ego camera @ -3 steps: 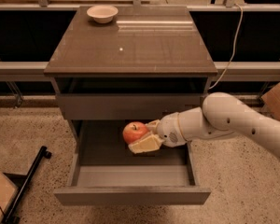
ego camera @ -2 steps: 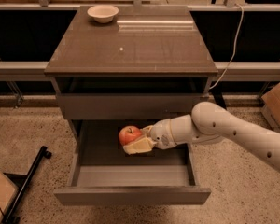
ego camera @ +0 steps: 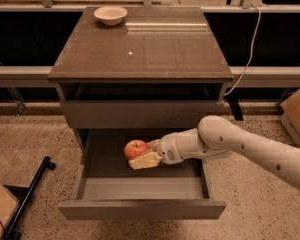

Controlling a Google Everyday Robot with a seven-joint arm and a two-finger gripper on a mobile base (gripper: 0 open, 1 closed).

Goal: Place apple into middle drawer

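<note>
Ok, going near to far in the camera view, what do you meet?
Front of the middle drawer → apple, held in the gripper at its right, inside the drawer → upper drawer front → cabinet top → bowl at the far left.

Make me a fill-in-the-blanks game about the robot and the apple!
1. The gripper holds the apple, whose skin is mostly ____.
2. The gripper is over the tray of the middle drawer, which is pulled ____.
3. The bowl sits on the ____ of the cabinet.

Missing words: red, open, top.
</note>
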